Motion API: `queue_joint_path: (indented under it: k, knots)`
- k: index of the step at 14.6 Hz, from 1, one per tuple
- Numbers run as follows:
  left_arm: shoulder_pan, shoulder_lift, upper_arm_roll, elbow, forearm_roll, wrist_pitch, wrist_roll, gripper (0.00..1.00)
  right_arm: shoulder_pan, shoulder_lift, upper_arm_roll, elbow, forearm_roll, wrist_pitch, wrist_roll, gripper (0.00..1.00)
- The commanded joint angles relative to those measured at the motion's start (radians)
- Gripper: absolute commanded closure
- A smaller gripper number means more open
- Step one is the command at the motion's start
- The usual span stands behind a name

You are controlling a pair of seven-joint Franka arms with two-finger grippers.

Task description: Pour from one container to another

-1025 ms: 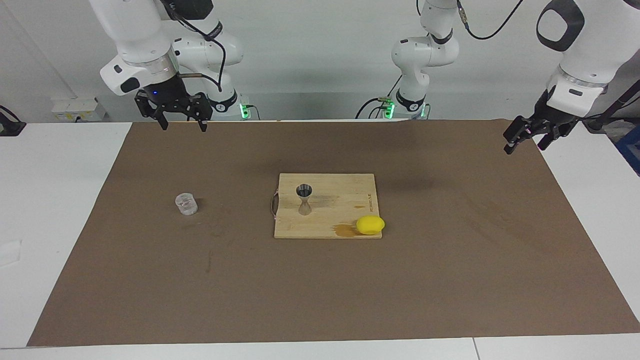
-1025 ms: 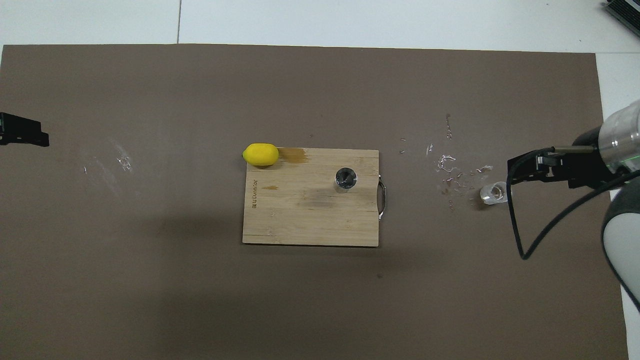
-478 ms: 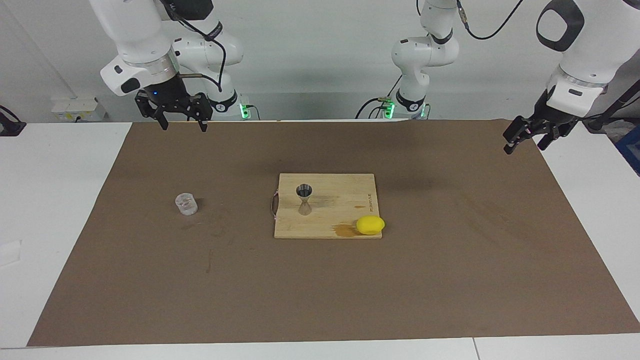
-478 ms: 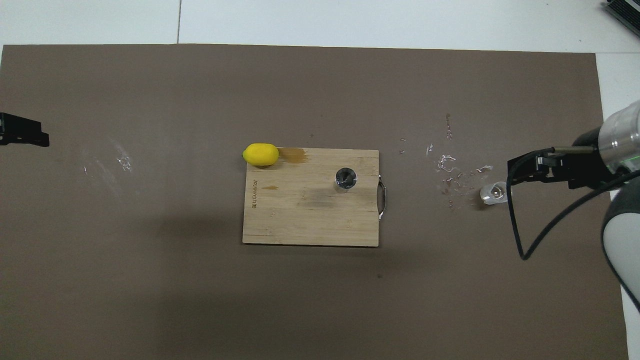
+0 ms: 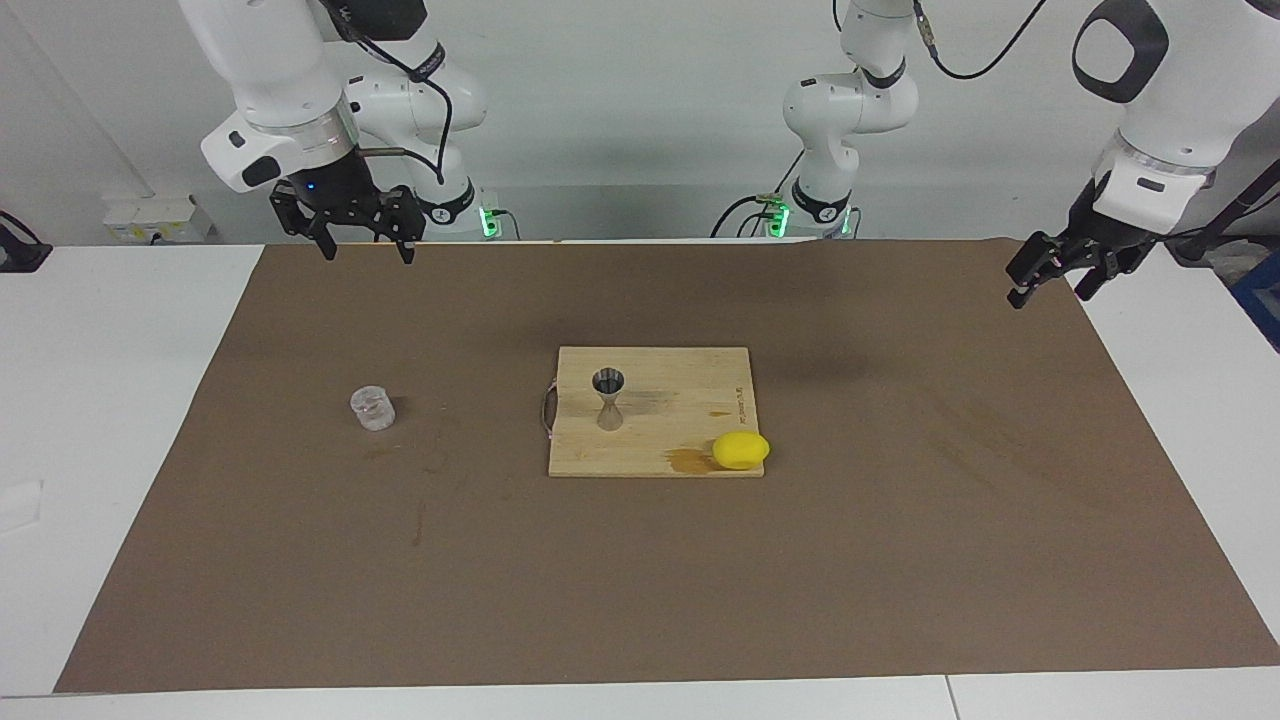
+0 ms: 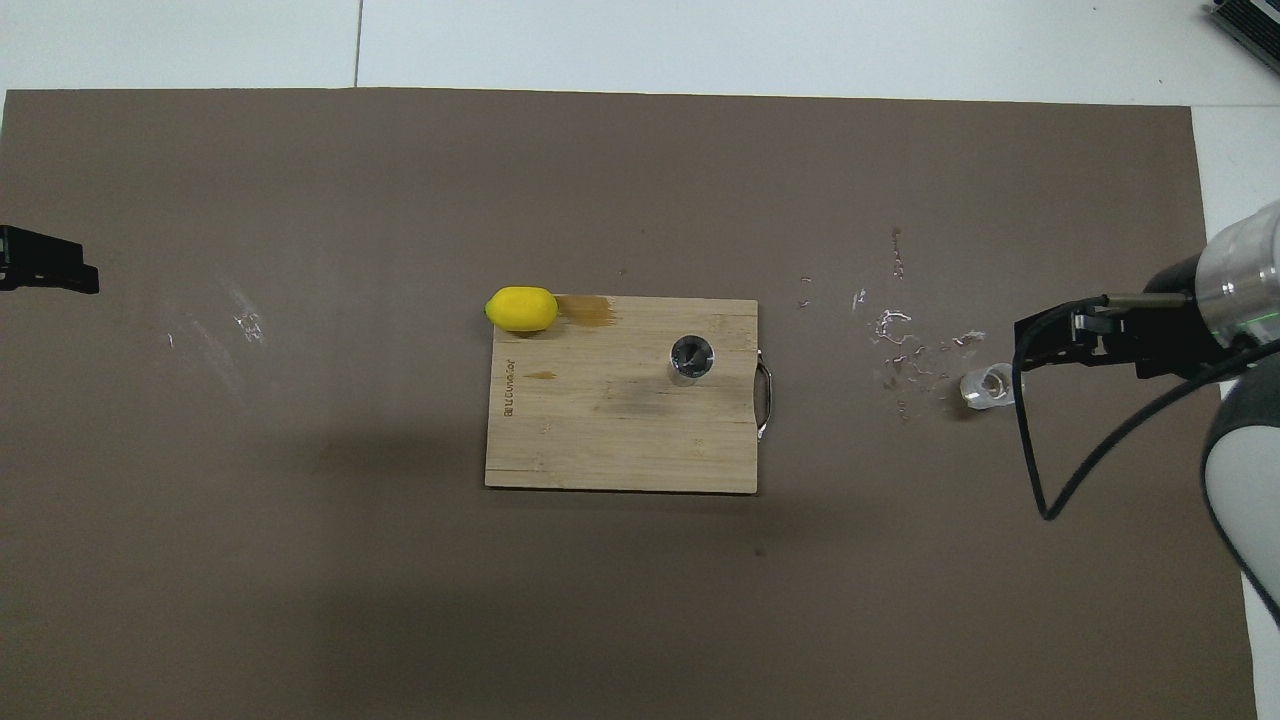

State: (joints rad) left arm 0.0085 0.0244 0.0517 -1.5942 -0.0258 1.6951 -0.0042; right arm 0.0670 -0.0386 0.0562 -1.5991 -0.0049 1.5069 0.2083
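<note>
The clear glass cup [image 5: 372, 408] [image 6: 987, 387] stands upright on the brown mat toward the right arm's end of the table. The metal hourglass jigger [image 5: 608, 397] [image 6: 691, 359] stands upright on the wooden cutting board [image 5: 680, 425] [image 6: 620, 440] at the table's middle. My right gripper [image 5: 365, 252] [image 6: 1030, 345] hangs open and empty, high over the mat's edge by the robots, well above and clear of the cup. My left gripper [image 5: 1048, 288] [image 6: 50, 272] waits open and empty in the air over the mat's edge at the left arm's end.
A yellow lemon [image 5: 741, 450] [image 6: 521, 308] lies at the board's corner farthest from the robots, beside a wet stain [image 5: 688, 459]. Shiny droplets [image 6: 900, 335] are scattered on the mat between cup and board. The right arm's black cable [image 6: 1040, 470] hangs over the mat.
The right arm's wrist has stayed still above the mat. Cup, jigger, lemon and left gripper have not moved.
</note>
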Motion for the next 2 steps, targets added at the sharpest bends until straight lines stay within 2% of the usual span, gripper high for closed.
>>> queue_joint_path:
  k: [1,2]
  knots:
    - [-0.005,-0.027,0.005,-0.027,-0.008,-0.003,-0.011,0.00,-0.010,-0.015,0.005,-0.016,-0.007,-0.004,-0.026,0.00]
    - [-0.005,-0.027,0.005,-0.027,-0.008,-0.003,-0.011,0.00,-0.010,-0.015,0.005,-0.016,-0.007,-0.004,-0.024,0.00]
